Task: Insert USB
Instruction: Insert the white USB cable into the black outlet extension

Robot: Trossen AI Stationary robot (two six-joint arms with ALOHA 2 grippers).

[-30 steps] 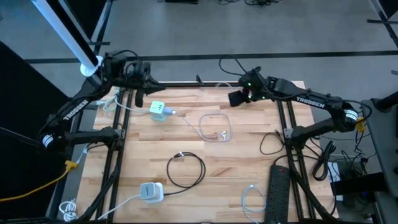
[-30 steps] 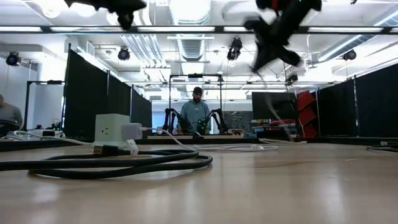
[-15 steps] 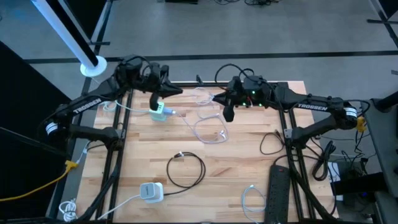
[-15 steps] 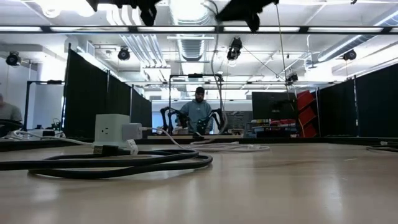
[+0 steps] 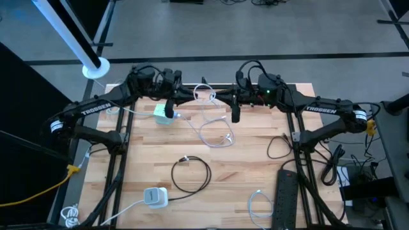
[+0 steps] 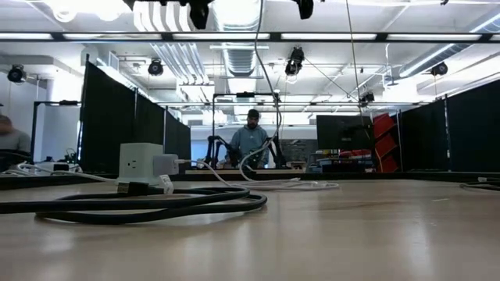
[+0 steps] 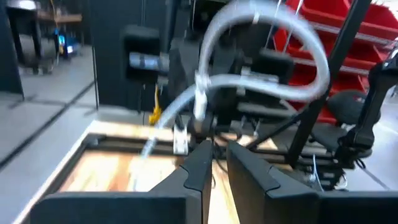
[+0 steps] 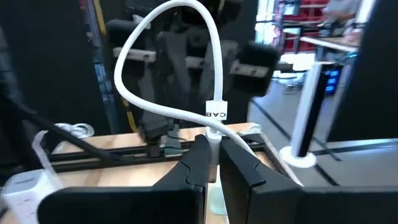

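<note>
Clamping a white cable (image 8: 163,109) just below its small printed tag, the right hand (image 8: 212,149) hangs above the far middle of the wooden surface (image 5: 243,172), its fingers (image 8: 194,163) pressed together on the cord. From this grip the cable arches up in a loop and trails down to a slack white coil lying on the surface just nearer than the hand. Facing it from close by, the left hand (image 7: 214,163) hovers at about the same height with its fingers (image 7: 198,171) standing slightly apart; a blurred stretch of the white cable curves just ahead of its fingertips, and whether they touch it cannot be told. Below and just nearer than the left hand sits a pale green charger block (image 5: 163,114) with a plug in its side. Nearer than both hands lie a black cable loop (image 5: 192,174), a white adapter (image 5: 154,196) and a black power strip (image 5: 286,199).
</note>
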